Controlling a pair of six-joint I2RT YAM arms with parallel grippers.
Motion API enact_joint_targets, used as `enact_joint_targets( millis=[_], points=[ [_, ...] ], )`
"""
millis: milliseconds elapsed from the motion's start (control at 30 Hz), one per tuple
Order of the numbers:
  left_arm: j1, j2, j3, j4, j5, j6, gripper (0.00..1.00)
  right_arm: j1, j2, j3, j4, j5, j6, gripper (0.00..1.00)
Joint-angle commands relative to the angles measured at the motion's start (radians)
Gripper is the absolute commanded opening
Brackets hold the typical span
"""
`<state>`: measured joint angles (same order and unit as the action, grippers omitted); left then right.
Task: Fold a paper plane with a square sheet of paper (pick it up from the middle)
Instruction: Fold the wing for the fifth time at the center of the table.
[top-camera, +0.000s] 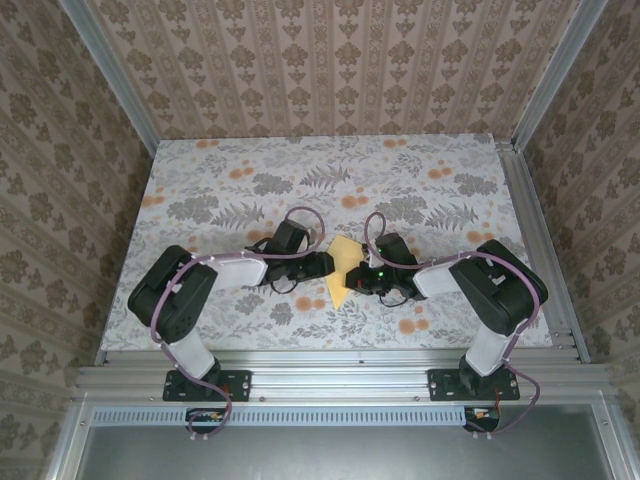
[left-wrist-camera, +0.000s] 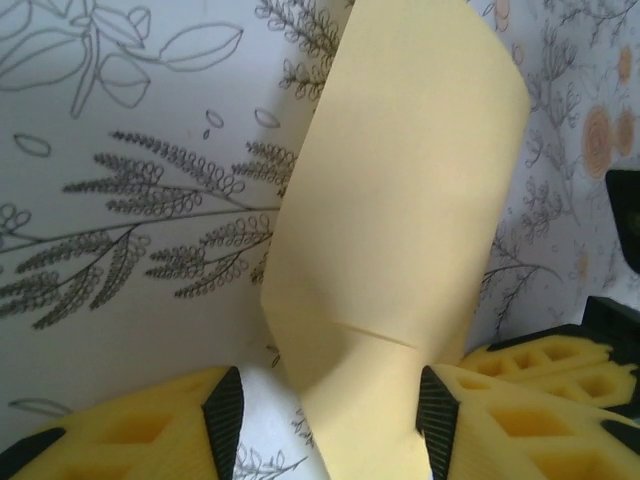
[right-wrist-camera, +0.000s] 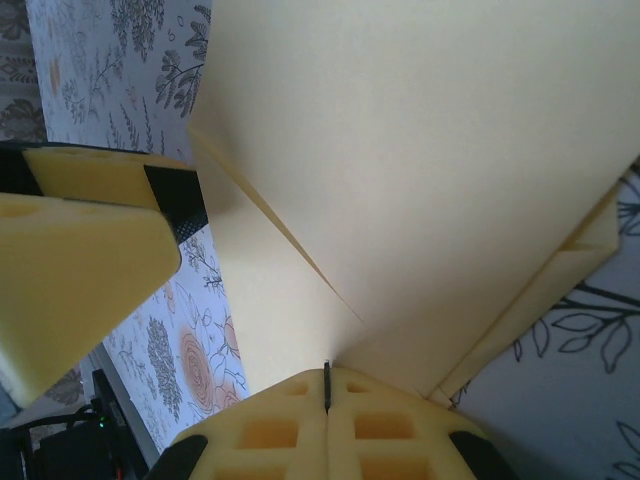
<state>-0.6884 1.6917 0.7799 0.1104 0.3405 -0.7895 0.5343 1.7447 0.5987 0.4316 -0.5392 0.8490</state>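
The right fingers (right-wrist-camera: 280, 435) are pinched together on an edge of the folded yellow paper (right-wrist-camera: 430, 150), held above the bench (top-camera: 250, 170). The left fingers (left-wrist-camera: 480, 415) stand partly apart, the paper's near end between them.

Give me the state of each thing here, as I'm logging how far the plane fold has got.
paper: partly folded, with creases and doubled layers, standing up in a curve, not yet a plane.
left gripper: open, straddling the paper's lower end, with a gap on one side.
right gripper: shut on the paper.
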Motion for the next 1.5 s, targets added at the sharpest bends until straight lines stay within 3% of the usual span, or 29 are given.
enact_joint_targets(
  millis=[0,467,900,1467],
  points=[
    [-0.005,0.012,0.027,0.032,-0.005,-0.017,0.50,-0.003,0.027,-0.030,-0.061,0.025,-0.002,0.00],
    [-0.006,0.008,0.052,-0.018,-0.009,0.013,0.22,-0.003,0.023,-0.017,-0.070,0.020,-0.005,0.00],
    [-0.028,0.016,0.119,-0.160,-0.046,0.121,0.05,-0.003,-0.034,0.022,-0.134,0.032,-0.016,0.00],
    [-0.068,0.049,0.213,-0.280,-0.103,0.203,0.03,-0.005,-0.045,0.043,-0.196,0.071,-0.028,0.00]
  ],
)
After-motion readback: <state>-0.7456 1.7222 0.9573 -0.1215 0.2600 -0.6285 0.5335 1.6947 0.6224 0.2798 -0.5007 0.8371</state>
